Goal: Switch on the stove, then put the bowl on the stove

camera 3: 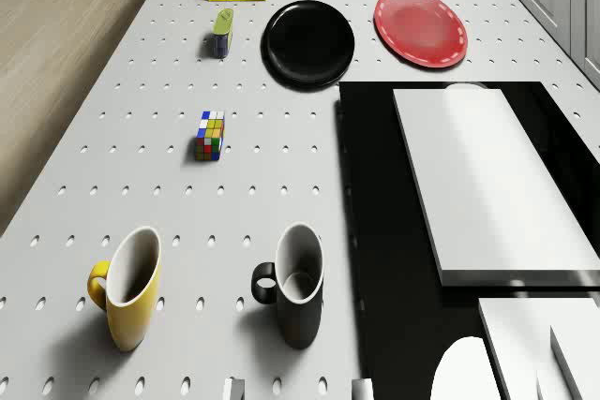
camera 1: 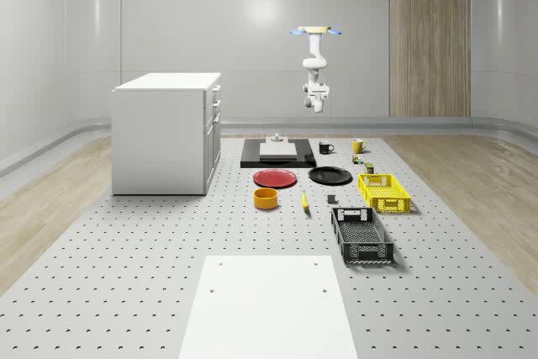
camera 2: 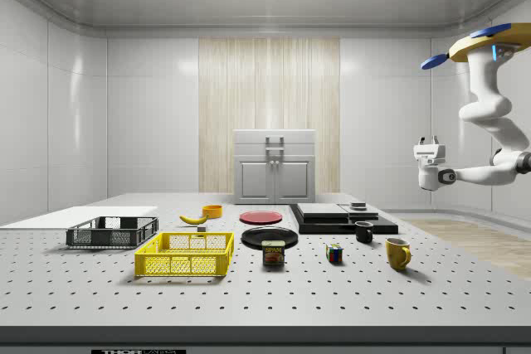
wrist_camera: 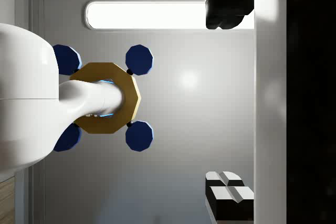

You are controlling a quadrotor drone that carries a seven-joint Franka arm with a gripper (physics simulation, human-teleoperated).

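The drone (camera 1: 317, 32) hovered high beyond the stove (camera 1: 278, 154), pincer (camera 2: 428, 145) spread and empty per the wrist view, while the whole-scene view placed the bowl (camera 1: 266, 198) on the counter (camera 1: 151, 241) near the red plate (camera 1: 276, 178).

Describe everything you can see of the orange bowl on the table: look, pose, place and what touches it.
The orange bowl is small, round and straight-walled, glossy like plastic or glazed ware. It stands upright, open side up, directly on the perforated table, apparently empty. It sits just in front of the red plate, apart from it, with the banana to the whole-scene view's right. Nothing touches it but the table.
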